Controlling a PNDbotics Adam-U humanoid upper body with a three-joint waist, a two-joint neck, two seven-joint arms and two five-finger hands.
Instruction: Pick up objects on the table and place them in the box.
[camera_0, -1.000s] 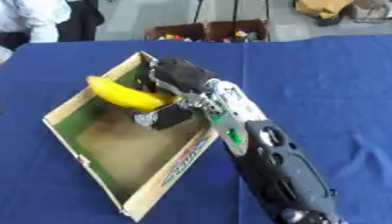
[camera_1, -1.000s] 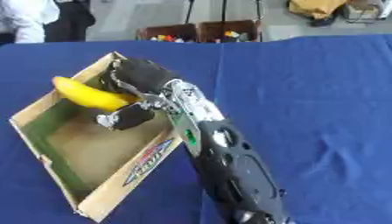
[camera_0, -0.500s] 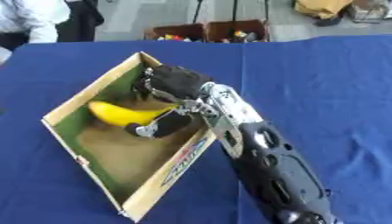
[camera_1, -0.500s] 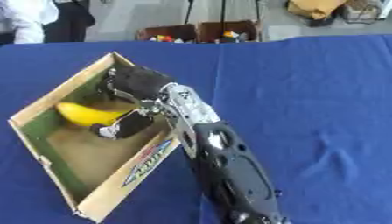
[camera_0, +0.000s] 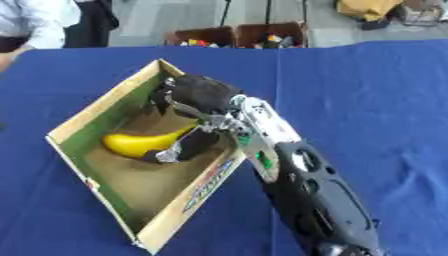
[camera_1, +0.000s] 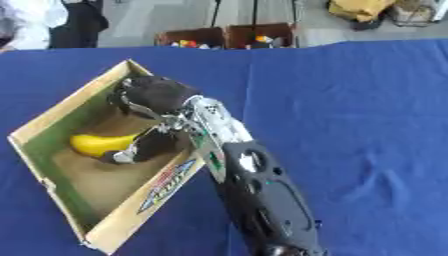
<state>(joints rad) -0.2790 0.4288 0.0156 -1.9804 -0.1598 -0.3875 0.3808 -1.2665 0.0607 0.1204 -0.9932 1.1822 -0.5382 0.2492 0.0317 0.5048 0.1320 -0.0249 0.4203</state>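
Note:
A yellow banana (camera_0: 138, 143) lies on the floor of the open cardboard box (camera_0: 96, 107), toward its left wall. My right arm comes in from the lower right, over the box's right wall. My right hand (camera_0: 199, 94) hangs inside the box above the banana's right end. Its fingers (camera_0: 185, 148) stretch left, parted, with the thumb against the banana's near side, not curled round it. My left hand shows in neither view.
The box stands askew on a blue-covered table (camera_0: 367, 95), and a printed label runs along its right wall (camera_0: 206, 182). Beyond the far edge stand two crates of colourful items (camera_0: 234, 35). A person (camera_0: 35, 22) stands at the upper left corner.
The hand has brought the banana down from above the box's left wall to its floor. The fingers that were curled on it have loosened, and the banana now rests there.

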